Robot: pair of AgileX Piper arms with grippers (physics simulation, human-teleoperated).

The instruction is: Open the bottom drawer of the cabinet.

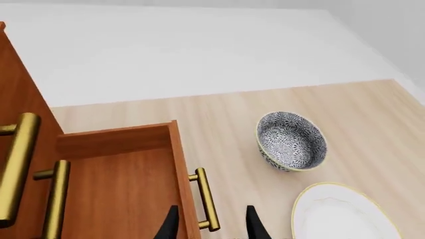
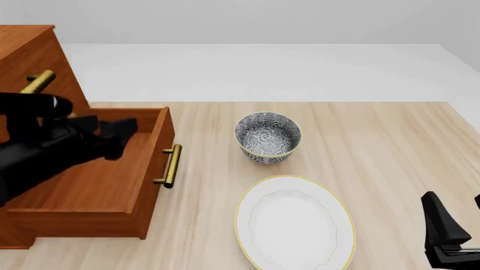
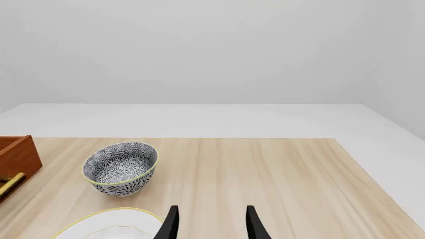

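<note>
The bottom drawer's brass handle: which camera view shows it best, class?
The front view: the handle is whole and unobstructed. The left wrist view shows it close up; the right wrist view catches only its end.

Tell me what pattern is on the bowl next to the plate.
The bowl has a dark-and-white floral print with a yellow rim, clearest in the wrist views.

Bright, even, diffuse light is filling all three views, with no single source showing. Shadows are barely forming: only a faint soft darkening is lying under the blue-and-white patterned ceramic bowl (image 2: pixel 268 137) and the white oval plate with a yellow rim (image 2: pixel 294 224) on the pale wooden tabletop (image 2: pixel 375 146). The brass bar handles (image 1: pixel 206 199) are carrying mild highlights, without glare. Everything is rendering sharp, with no blur or edge distortion.
</note>
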